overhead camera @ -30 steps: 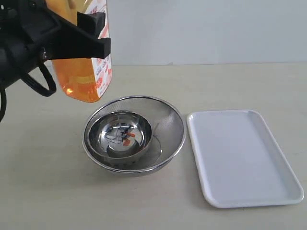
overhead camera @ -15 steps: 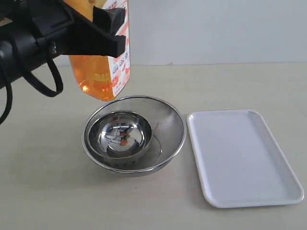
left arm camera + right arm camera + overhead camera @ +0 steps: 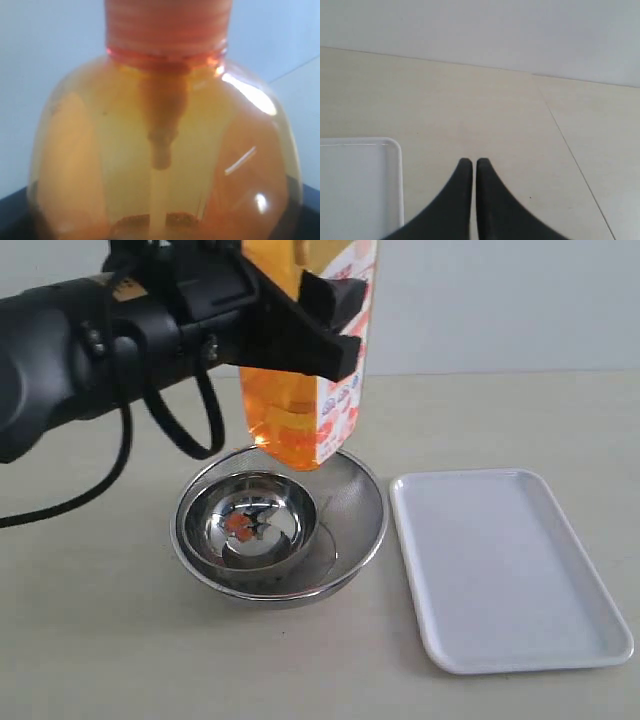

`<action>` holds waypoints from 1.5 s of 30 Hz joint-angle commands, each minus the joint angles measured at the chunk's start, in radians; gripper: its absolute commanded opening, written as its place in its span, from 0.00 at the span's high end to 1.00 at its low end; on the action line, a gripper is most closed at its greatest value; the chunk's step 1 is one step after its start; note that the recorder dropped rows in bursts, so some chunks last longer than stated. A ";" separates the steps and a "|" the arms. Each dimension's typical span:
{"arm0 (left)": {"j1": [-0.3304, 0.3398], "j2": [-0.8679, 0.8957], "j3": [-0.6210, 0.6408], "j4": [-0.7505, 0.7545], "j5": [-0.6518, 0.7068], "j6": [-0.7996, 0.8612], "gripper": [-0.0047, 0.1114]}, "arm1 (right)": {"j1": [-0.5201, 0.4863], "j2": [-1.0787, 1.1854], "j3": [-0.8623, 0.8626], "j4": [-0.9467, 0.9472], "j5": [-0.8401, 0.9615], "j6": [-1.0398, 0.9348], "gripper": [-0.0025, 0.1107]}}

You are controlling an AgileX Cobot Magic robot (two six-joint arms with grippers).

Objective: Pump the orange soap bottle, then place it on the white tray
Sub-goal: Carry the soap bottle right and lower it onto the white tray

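The orange soap bottle [image 3: 300,410] hangs upright in the air, its base just above the far rim of the steel bowl. My left gripper [image 3: 320,325] is shut on its body; one black finger crosses the label. The bottle's top is cut off by the frame edge. The left wrist view is filled by the bottle [image 3: 165,150], with its ribbed orange collar and inner tube; the fingers show dark and blurred in the bottom corners. The white tray [image 3: 505,565] lies flat on the table to the right of the bowl, with nothing on it. My right gripper [image 3: 474,162] is shut on nothing, above the table beside a tray corner [image 3: 370,185].
A round steel bowl [image 3: 260,525] sits inside a wider steel mesh bowl [image 3: 355,500] in the middle of the table, just left of the tray. A black cable [image 3: 185,425] loops down from the left arm. A pale wall stands behind the table.
My left gripper has carried the bottle to the right, from left of the bowls to above the mesh bowl's far rim. The bowls and tray have not moved.
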 commanded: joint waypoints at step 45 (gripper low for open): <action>-0.172 0.453 -0.329 0.237 -0.105 -0.287 0.92 | 0.000 -0.316 0.007 0.177 0.096 -0.290 0.98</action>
